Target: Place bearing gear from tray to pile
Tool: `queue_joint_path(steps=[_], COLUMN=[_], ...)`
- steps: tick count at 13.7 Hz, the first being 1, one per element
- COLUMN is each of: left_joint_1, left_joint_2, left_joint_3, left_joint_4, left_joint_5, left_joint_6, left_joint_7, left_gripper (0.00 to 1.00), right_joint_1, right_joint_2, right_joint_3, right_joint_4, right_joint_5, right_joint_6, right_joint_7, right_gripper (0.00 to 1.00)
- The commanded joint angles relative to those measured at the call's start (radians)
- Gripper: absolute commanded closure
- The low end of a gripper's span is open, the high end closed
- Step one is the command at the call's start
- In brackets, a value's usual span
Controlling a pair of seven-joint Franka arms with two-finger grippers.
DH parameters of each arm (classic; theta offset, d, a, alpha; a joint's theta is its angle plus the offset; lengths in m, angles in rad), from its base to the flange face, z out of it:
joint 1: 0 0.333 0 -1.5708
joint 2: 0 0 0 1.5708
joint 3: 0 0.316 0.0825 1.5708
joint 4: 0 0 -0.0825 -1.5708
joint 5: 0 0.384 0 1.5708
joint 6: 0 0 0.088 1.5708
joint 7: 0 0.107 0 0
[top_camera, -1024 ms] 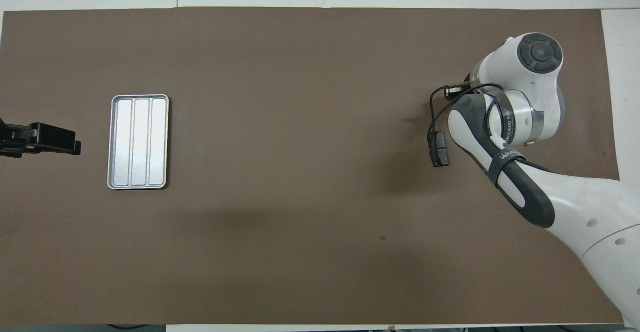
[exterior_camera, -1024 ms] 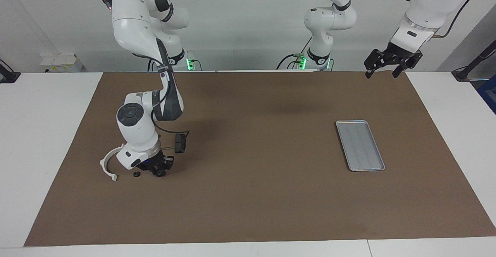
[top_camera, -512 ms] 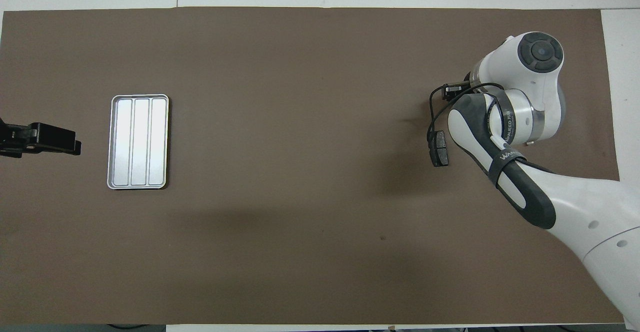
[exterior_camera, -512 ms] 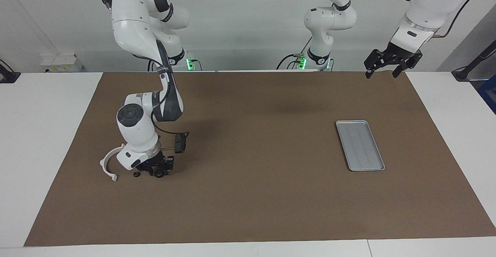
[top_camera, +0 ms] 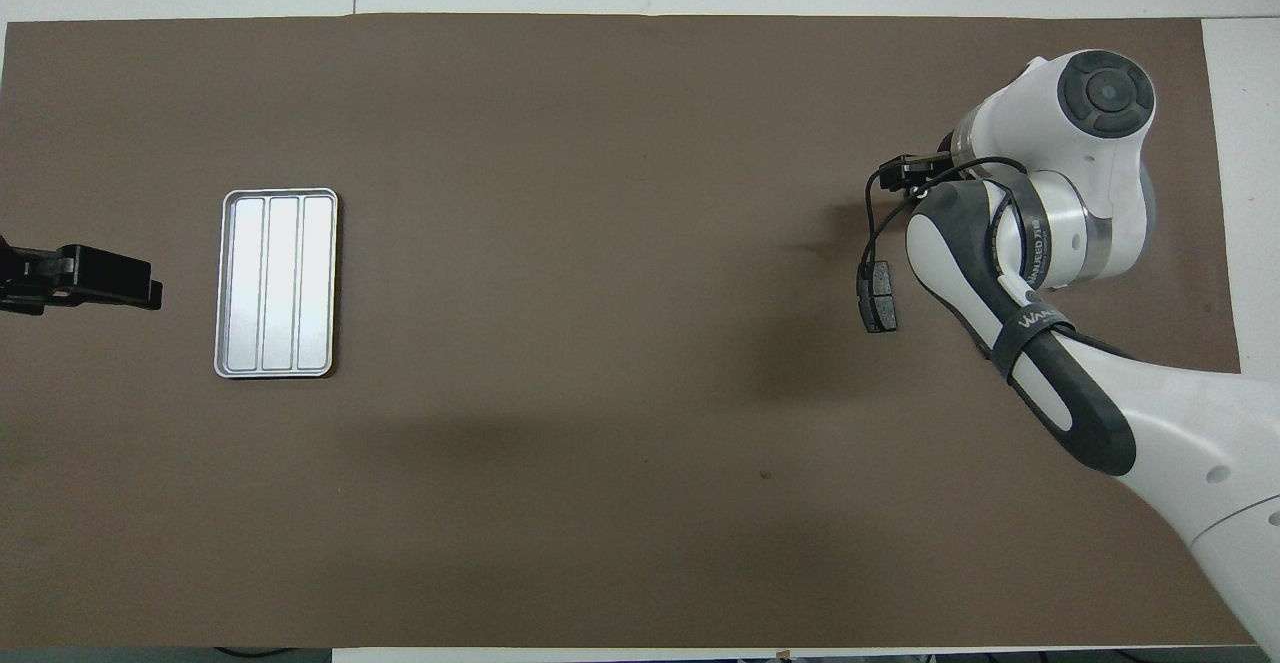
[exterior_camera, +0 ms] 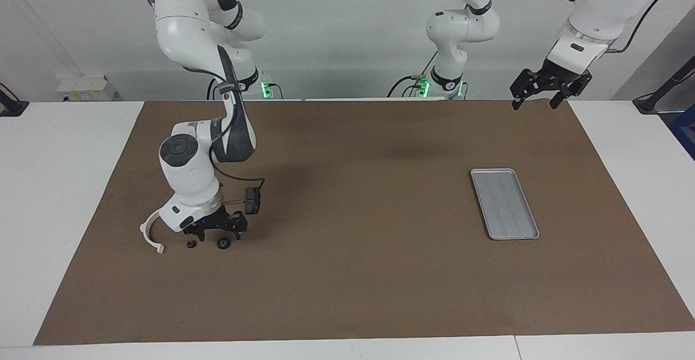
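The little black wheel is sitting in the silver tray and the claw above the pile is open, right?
Not quite. The facing view shows the little black wheel lying on the brown mat in the pile, beside the white bracket, not in the silver tray. The right claw above the pile is open.

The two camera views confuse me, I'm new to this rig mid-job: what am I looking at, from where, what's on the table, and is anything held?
Two white robot arms work at a table with a brown mat. One picture faces the robots from across the table; the other looks down from above their own end, so the sides swap.

The right gripper is low over the pile, open and holding nothing. Just under it lie two small black gears, beside a white curved bracket and a dark brake pad.

The left gripper waits open in the air at its own end. The metal tray there has nothing in it.
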Motion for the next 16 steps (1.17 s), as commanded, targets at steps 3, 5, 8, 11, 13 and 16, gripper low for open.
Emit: queue_joint_path(steps=[3, 5, 8, 11, 13, 16], left_joint_1=[-0.006, -0.006, -0.006, -0.006, -0.006, -0.006], left_joint_2=[-0.017, -0.017, -0.017, -0.017, -0.017, -0.017], left_joint_3=[0.006, 0.006, 0.006, 0.006, 0.006, 0.006], left_joint_4=[-0.017, -0.017, -0.019, -0.017, -0.017, -0.017], left_joint_5=[-0.01, -0.01, -0.01, -0.01, -0.01, -0.01], left_joint_6=[-0.004, -0.004, -0.004, -0.004, -0.004, -0.004], left_joint_7=[0.01, 0.01, 0.01, 0.009, 0.01, 0.01], left_gripper=[0.0, 0.0, 0.0, 0.0, 0.0, 0.0], right_joint_1=[-0.014, -0.011, -0.013, 0.0, 0.007, 0.011], right_joint_2=[-0.031, -0.068, -0.176, -0.339, -0.443, -0.557], right_joint_3=[0.009, 0.009, 0.009, 0.011, 0.011, 0.011], right_joint_4=[-0.008, -0.01, -0.01, -0.011, -0.013, -0.011], right_joint_5=[0.004, 0.004, 0.005, 0.007, 0.026, 0.066], right_joint_6=[-0.013, -0.045, -0.194, -0.405, -0.533, -0.665], right_joint_7=[-0.021, -0.019, -0.018, -0.016, -0.013, -0.013], right_gripper=[0.0, 0.0, 0.0, 0.0, 0.0, 0.0])
